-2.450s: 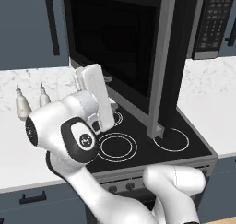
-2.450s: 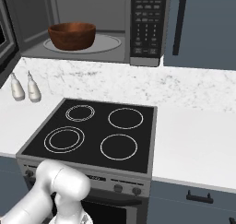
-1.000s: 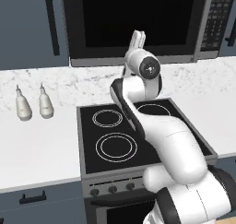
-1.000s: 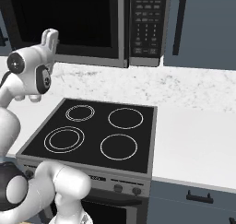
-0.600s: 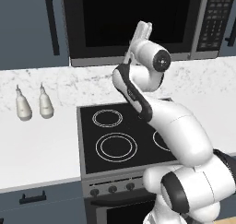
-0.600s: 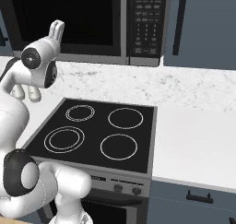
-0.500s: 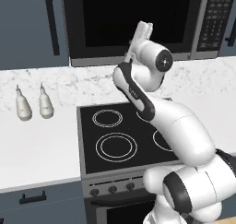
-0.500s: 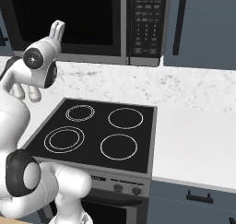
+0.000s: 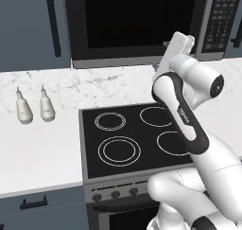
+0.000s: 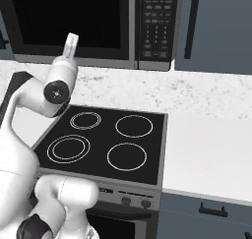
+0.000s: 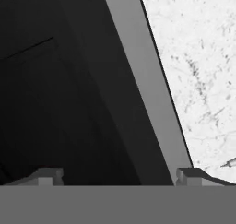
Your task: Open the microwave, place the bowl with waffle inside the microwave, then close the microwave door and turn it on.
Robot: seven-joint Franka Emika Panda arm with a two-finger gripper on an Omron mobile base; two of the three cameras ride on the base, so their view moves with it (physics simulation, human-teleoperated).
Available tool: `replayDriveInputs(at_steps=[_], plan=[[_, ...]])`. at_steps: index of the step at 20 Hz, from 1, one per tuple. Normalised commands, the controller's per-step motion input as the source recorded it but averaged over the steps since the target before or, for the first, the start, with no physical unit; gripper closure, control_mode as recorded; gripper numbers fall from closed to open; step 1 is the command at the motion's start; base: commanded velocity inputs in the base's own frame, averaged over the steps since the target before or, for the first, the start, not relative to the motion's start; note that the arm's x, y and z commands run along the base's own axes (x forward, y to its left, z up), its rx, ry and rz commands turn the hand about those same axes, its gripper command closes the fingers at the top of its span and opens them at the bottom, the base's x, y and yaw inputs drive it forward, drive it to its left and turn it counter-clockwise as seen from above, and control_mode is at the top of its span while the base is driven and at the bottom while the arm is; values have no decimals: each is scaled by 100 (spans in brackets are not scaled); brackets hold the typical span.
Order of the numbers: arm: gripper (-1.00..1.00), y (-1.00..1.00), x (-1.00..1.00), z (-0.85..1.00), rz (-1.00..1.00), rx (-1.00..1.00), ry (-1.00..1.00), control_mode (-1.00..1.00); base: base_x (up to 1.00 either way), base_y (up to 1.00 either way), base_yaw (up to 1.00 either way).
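Hand view: hand (image 11: 120, 174) spread wide, empty, seemingly just off the shut microwave door (image 11: 69, 103) lower edge.

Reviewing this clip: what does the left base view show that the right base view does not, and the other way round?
Left base view alone: two pale shakers on the counter left of the stovetop, and a dark cabinet handle left of the microwave.

Right base view alone: more of the bare stretch of white counter right of the stovetop, and the cabinet handle right of the microwave.

Both: the microwave door shut, the keypad, the four-ring stovetop, and the gripper raised, empty, in front of the door's lower edge.
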Motion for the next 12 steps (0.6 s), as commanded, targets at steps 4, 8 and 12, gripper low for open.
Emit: replayDriveInputs(at_steps=[4,8,12], plan=[[-100,-94,-100,0,12,-4,-11,-100,0,0,0],[-100,-99,-100,0,7,-12,-13,-100,0,0,0],[-100,-100,-66,-12,0,-21,-3,-100,0,0,0]])
